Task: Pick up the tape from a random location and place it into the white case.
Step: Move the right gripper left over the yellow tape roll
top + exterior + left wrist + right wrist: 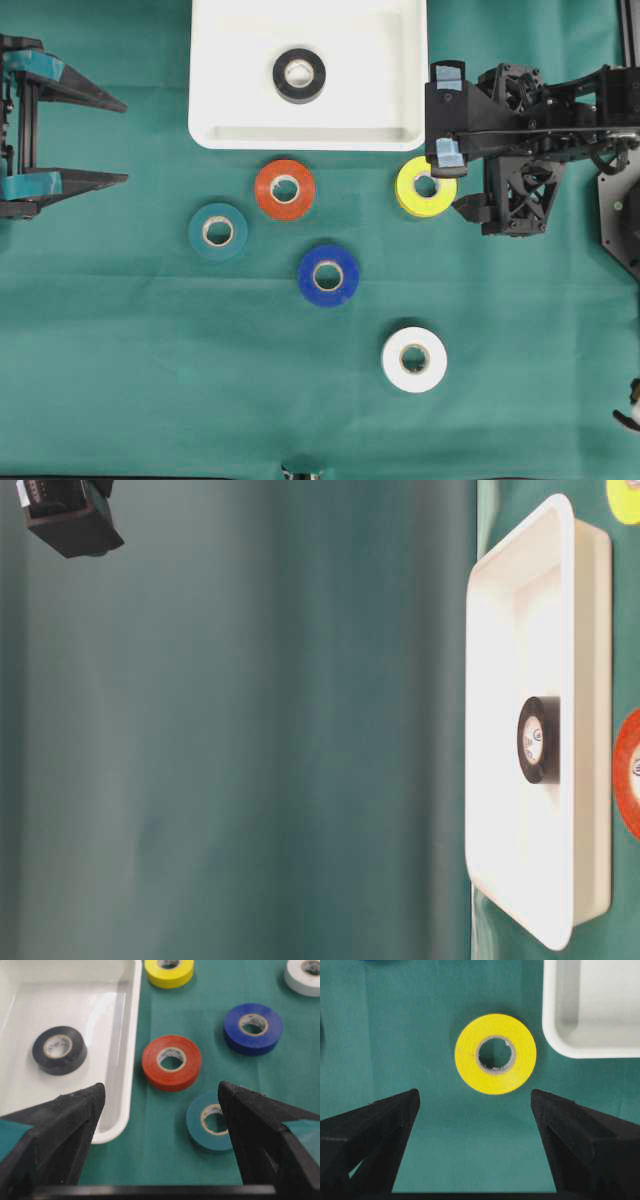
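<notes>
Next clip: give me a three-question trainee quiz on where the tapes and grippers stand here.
1. True or false: the black tape lies inside the white case.
2. Which tape sits in front of the open right gripper? A) red B) yellow C) white
3. How many tapes lie on the green cloth, outside the case?

Key:
1. True.
2. B, the yellow tape.
3. Five: red, teal, blue, yellow, white.
</notes>
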Tool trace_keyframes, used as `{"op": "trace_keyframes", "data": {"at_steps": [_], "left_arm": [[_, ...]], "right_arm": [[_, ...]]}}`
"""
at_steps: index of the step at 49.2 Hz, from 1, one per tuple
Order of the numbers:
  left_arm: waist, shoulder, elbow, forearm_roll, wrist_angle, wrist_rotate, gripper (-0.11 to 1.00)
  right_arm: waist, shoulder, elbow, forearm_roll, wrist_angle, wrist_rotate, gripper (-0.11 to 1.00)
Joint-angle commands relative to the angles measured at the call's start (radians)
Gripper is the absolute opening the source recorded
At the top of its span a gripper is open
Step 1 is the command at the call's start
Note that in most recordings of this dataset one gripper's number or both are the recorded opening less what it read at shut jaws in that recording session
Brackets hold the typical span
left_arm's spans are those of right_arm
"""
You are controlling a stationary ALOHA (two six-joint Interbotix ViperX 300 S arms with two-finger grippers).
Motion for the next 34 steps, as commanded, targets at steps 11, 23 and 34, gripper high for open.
{"op": "trace_keyframes", "data": {"at_steps": [11,23,34], "left_arm": [[-0.002,0.003,-0.011,-0.002,-0.009,-0.002,0.93],[-0.002,0.005,-0.011,-0.002,-0.009,-0.002,0.93],[-0.002,0.003,-0.009,-0.002,-0.009,-0.002,0.93]], "right_arm": [[0.000,-0.005,-0.026,0.003,-0.003,0.008,0.92],[0.002,0.008,-0.015,0.002,-0.026,0.008,0.92],[0.003,0.044,0.005,0.003,-0.066,0.009,0.92]]}}
